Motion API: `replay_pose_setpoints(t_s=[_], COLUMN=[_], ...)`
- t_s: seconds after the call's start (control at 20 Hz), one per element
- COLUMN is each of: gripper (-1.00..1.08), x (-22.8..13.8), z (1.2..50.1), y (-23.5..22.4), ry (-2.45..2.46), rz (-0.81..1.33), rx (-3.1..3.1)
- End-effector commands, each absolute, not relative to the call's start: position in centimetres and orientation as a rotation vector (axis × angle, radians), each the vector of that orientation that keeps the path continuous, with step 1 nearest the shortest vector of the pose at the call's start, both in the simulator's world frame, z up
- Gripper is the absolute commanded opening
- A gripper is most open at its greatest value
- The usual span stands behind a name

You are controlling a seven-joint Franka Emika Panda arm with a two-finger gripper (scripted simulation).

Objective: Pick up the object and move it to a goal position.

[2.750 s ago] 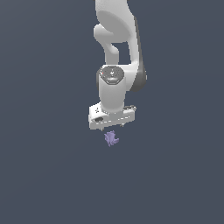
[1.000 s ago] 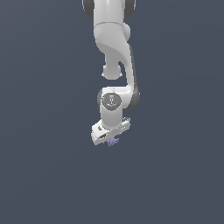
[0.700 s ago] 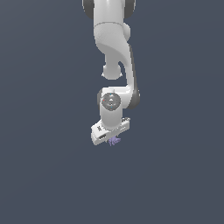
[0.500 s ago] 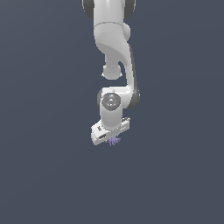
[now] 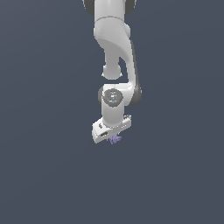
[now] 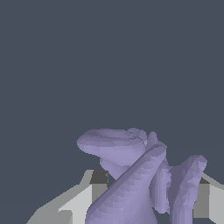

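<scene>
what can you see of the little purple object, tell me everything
The object is a tiny pale purple lump, matte and faceted, much smaller than the white gripper. In the wrist view it shows a rounded lobe on one side and several blunt prongs. It sits between the grey-white fingers, right under the hand in the exterior view. Whether the fingers actually press on it, or what it rests on, cannot be told.

A plain, flat, dark slate-grey backdrop (image 5: 39, 109) fills both views.
</scene>
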State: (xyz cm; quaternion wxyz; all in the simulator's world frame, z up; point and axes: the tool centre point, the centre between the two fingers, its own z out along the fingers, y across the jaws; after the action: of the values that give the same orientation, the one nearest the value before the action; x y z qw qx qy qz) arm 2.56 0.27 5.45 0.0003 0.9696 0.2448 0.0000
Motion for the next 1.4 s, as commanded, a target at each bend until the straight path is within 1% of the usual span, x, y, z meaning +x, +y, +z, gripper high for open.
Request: replay_pose_setpoints(t_s=[0.0,0.2,0.45,1.35], gripper=[-1.0,-1.0,-1.0,-1.0], x=[2.3,1.7,0.6,-4.0], z=[6.5,9.0,13.4,33.8], y=[0.7,1.8,3.6,12.1], ry=[0.77,0.77,0.77,0.773], rz=[0.002,0.001,0.001,0.0], rx=[3.045,3.044,3.044,3.043])
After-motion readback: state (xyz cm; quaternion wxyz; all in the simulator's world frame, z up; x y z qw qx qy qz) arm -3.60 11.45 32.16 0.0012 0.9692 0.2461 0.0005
